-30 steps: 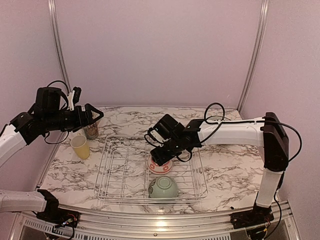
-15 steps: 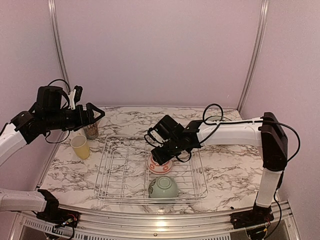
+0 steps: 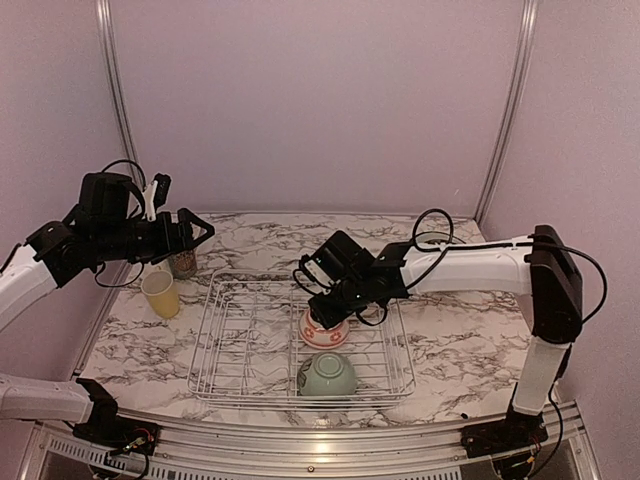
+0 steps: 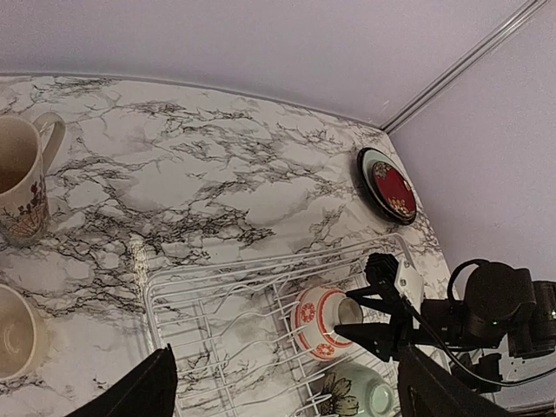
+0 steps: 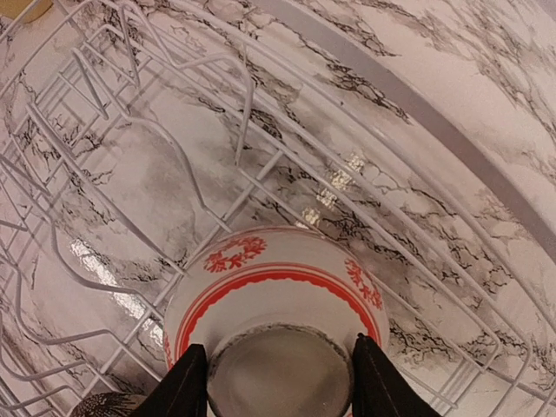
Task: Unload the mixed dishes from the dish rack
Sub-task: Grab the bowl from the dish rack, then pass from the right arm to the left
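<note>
By the counter's point(image 4: 200, 165) left edge, your left wrist view crops the tall cream mug point(image 4: 22, 187) and yellow cup point(image 4: 10, 334); its bottom edge crops the pale green bowl point(image 4: 365, 395). From above, the right gripper point(image 3: 322, 320) covers much of the white-and-red bowl point(image 3: 325, 340). Its fingers press the bowl's foot.

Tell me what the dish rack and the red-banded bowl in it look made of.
The dish rack: thin metal wire, silvery or white-coated; it glints along the rods. The white-and-red bowl: probably glazed ceramic, glossy white with red printed bands, with a dull unglazed-looking foot ring.
</note>
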